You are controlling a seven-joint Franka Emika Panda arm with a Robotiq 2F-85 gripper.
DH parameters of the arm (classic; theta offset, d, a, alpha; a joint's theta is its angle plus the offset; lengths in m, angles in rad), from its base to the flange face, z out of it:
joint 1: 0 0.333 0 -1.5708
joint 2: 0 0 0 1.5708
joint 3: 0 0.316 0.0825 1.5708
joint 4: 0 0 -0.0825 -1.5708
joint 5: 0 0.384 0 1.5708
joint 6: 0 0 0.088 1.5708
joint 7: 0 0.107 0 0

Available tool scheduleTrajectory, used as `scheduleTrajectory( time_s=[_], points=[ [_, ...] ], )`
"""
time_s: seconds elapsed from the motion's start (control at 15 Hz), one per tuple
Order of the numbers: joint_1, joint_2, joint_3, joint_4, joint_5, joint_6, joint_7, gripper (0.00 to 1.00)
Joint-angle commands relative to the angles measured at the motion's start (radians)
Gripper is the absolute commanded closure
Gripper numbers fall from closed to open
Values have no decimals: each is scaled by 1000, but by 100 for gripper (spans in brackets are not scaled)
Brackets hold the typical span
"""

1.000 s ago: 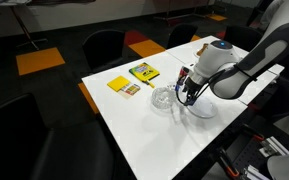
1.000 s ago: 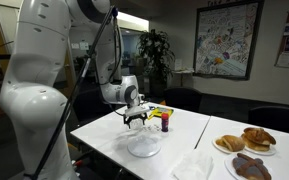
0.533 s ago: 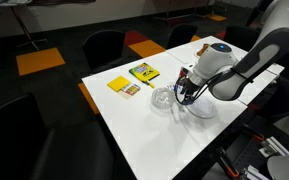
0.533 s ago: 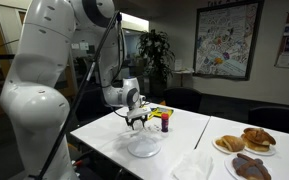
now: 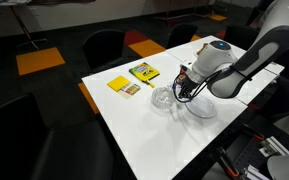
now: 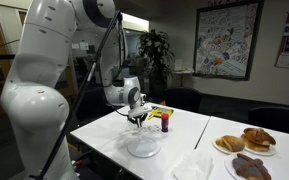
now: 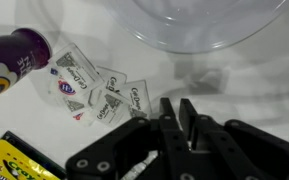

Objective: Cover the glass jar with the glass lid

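The glass jar (image 5: 164, 100), small and clear, stands on the white table just left of my gripper (image 5: 184, 95). A wider piece of clear round glass (image 5: 200, 108) lies under my arm. I cannot tell whether it is the glass lid, and no knob shows. In the wrist view my gripper (image 7: 177, 103) comes in from the bottom with its fingers almost together and nothing visible between them. A wide clear glass rim (image 7: 209, 25) lies beyond the fingertips, apart from them. In an exterior view my gripper (image 6: 138, 122) hangs just above the clear glass (image 6: 144, 146).
A purple bottle (image 7: 14, 60), several small sachets (image 7: 89, 85) and a yellow packet (image 7: 14, 160) lie beside the gripper. Yellow packets (image 5: 134, 78) sit at the table's far side. Plates of pastries (image 6: 246, 140) and a napkin (image 6: 192, 165) occupy one end. Chairs surround the table.
The fingers have closed from wide open to nearly together. The arm has stayed over the glassware, a touch lower.
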Motion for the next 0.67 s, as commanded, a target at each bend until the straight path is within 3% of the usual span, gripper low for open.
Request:
scheduleTrajectory(
  time_s=[0.0, 0.6],
  points=[
    [-32, 8, 26, 13, -25, 7, -5, 100],
    [-35, 4, 39, 13, -23, 6, -3, 100]
  ],
)
